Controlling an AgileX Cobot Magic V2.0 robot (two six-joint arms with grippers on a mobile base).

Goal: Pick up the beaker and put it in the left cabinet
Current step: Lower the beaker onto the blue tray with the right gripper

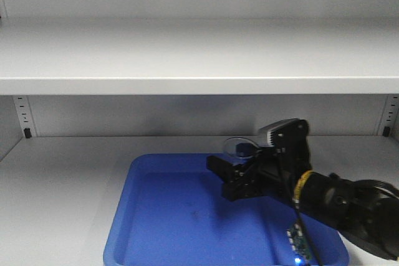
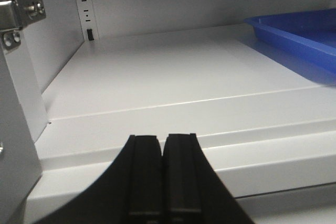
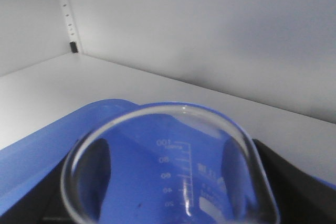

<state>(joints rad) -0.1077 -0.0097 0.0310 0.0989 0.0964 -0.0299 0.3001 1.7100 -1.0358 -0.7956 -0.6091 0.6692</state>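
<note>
Your right fingers (image 1: 225, 175) hold the beaker (image 3: 170, 166) between them, mouth toward the wrist camera, hanging over the blue tray (image 1: 156, 216) on the cabinet (image 1: 187, 60) shelf. The glass sits well above the tray floor, so opening now may let it drop and crack or tip onto its side. Glass is slick; a loose grip could let it slide down between the pads. Your left fingers (image 2: 164, 174) are pressed together, empty, at the shelf's front edge.
</note>
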